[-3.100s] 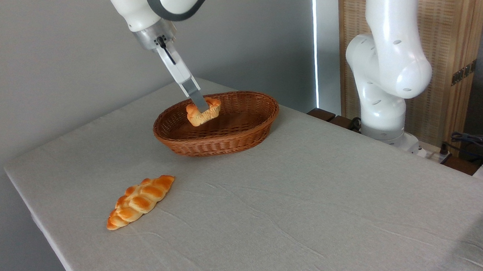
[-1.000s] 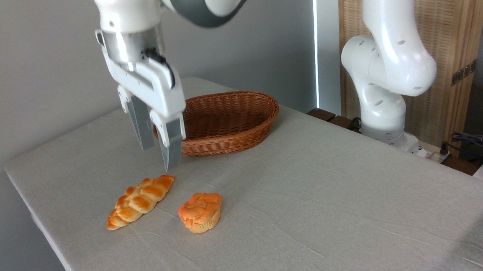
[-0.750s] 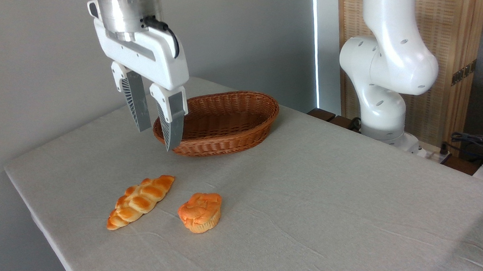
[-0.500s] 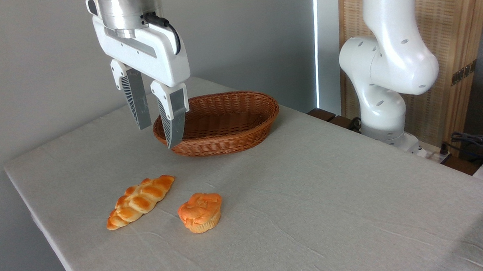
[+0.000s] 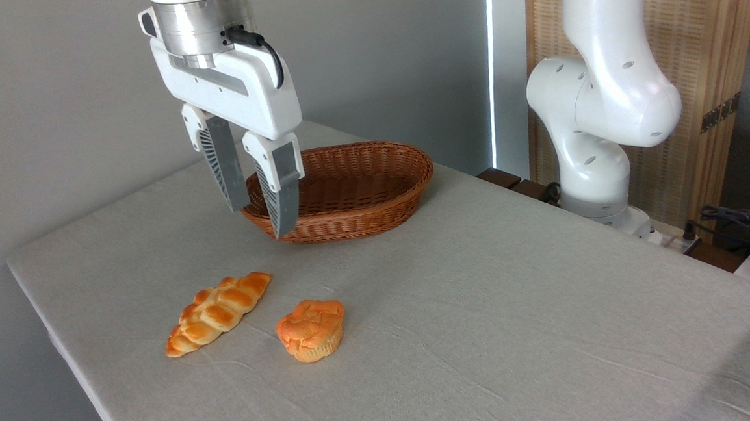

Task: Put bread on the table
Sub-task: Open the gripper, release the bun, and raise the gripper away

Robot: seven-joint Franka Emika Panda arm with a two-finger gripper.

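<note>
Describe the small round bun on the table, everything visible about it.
The bread is a small muffin-shaped bun with an orange-golden, cracked domed top and a paler, ribbed base. It looks matte, and whether it is real bread cannot be told. It sits upright, leaning slightly, on the table, whose cloth is light grey-beige. It lies just right of the braided loaf with a small gap between them. Nothing but the cloth touches it; the pincer hangs open above and behind it, well clear.

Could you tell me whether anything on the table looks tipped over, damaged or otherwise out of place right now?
Nothing stands out. The bread sits upright on the table, just right of the braided loaf without touching it. The wicker basket stands level behind them, and the gripper hangs open above the cloth.
</note>
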